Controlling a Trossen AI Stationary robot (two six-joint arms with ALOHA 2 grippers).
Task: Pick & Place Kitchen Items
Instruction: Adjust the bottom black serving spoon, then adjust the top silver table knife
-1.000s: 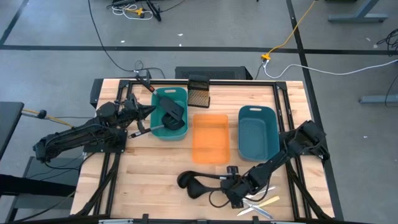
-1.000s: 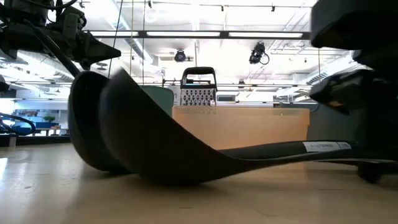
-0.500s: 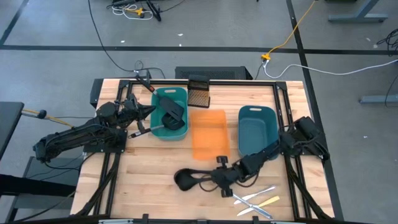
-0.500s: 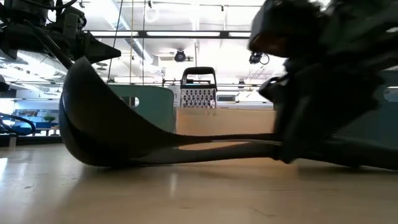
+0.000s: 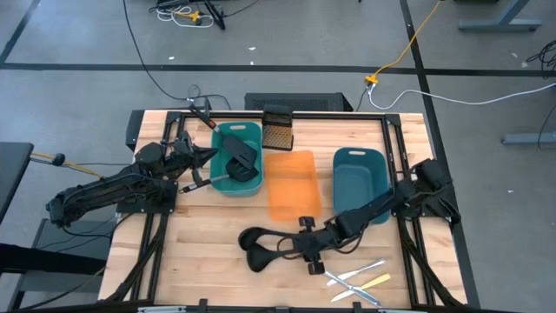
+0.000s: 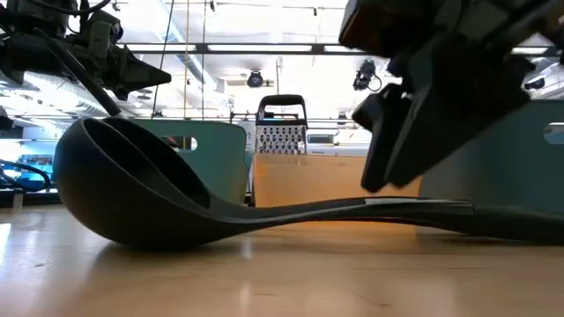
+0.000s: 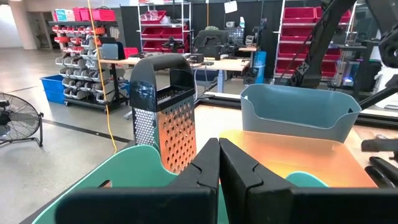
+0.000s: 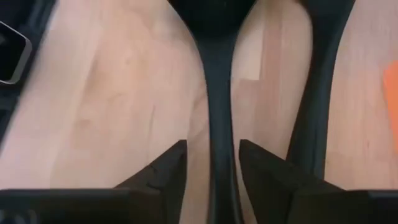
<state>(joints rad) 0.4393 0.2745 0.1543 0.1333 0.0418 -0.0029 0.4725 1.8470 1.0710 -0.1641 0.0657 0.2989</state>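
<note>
While the right pincer [image 5: 306, 247] straddles one ladle handle [image 8: 221, 124] unclosed, two ladles [image 5: 261, 248], two spatulas [image 5: 236, 156], left pincer [image 7: 219, 165] shut.

Two dark, near-black arms are seen in the high view, each built of chunky, rounded joint housings linked by slimmer straight segments. The left arm [image 5: 113, 193] is made up of bulky matte-black blocks, and a small pale marking is carried near its wrist. The right arm [image 5: 408, 202] is finished in the same matte black, with a broad housing at its base end. The left tool [image 7: 219, 163] is formed by two angular black fingers with flat, bevelled faces. The right tool [image 8: 210, 163] is shaped from two wedge-like black fingers with smooth, unmarked surfaces.
</note>
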